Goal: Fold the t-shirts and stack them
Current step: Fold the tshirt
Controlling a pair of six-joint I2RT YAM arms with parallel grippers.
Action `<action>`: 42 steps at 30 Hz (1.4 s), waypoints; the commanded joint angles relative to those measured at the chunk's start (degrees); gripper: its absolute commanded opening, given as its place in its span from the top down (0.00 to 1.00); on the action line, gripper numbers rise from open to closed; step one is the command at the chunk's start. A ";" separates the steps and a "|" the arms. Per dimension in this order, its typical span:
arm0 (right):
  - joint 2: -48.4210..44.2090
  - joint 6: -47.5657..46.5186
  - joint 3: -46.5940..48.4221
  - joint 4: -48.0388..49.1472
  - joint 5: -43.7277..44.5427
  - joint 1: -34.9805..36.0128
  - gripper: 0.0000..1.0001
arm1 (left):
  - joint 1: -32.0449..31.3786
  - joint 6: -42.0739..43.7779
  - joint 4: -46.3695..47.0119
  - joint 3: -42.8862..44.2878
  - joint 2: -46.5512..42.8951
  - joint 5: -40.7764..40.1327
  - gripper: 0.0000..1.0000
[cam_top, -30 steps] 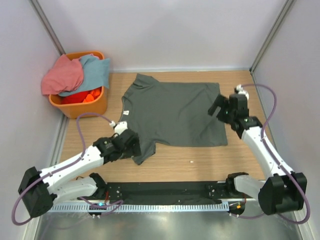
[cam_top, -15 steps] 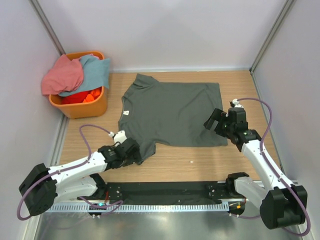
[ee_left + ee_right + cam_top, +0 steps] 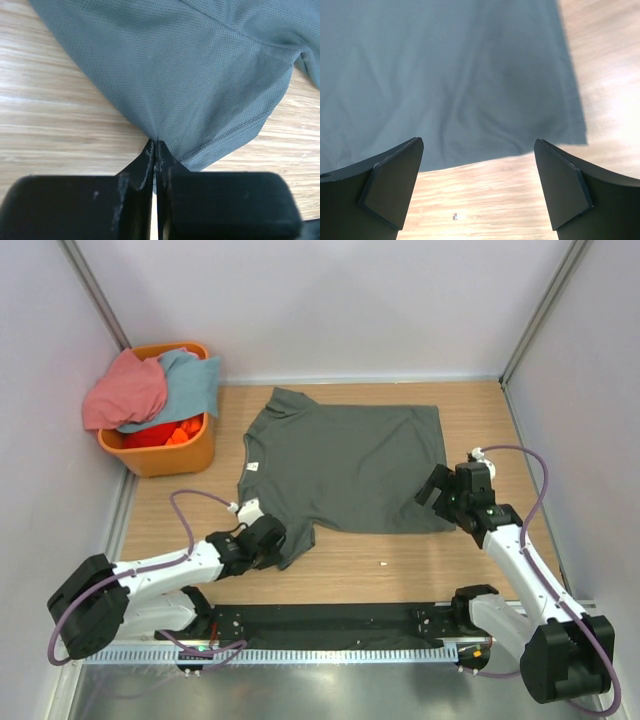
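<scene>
Dark grey t-shirt (image 3: 350, 465) spread flat on the table (image 3: 380, 565), one gripper clamped on its sleeve, the other wide apart over its hem.

Well left of the grey shirt, an orange basket (image 3: 160, 455) holds a salmon-pink shirt (image 3: 125, 390) and a light blue shirt (image 3: 190, 380), heaped over the rim and hiding most of what lies beneath. At the grey shirt's near sleeve, the left gripper (image 3: 156, 155) has its fingers pressed together on a pinch of the sleeve's edge; the fingertips themselves are in plain view. The shirt is fine mesh cloth, collar to the left, with a small white neck label (image 3: 253, 466). At its near right corner, the right gripper (image 3: 480, 185) hangs spread wide, nothing between its fingers.
</scene>
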 commanded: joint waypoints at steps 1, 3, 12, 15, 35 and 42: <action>-2.68 8.39 -1.94 -4.84 10.12 -0.08 0.00 | -0.28 -0.36 -2.90 0.60 -3.32 -1.24 1.00; -5.58 11.31 -5.18 -4.68 10.41 -1.22 0.00 | -0.28 -0.89 -6.24 0.96 -5.52 -2.12 1.00; -2.96 18.00 -11.00 -1.96 10.41 -3.42 0.17 | -0.28 -0.37 -11.79 1.84 -12.56 -4.94 1.00; -2.69 18.44 -11.88 -0.99 12.43 -4.21 0.35 | -0.28 0.07 -12.23 1.84 -12.65 -5.12 1.00; 0.47 16.07 -14.87 6.22 12.34 -6.32 0.81 | -0.28 1.39 -15.74 3.68 -14.41 -6.79 1.00; 1.00 15.90 -14.17 7.72 8.83 -6.41 0.99 | -0.28 1.92 -19.87 6.14 -17.30 -7.40 1.00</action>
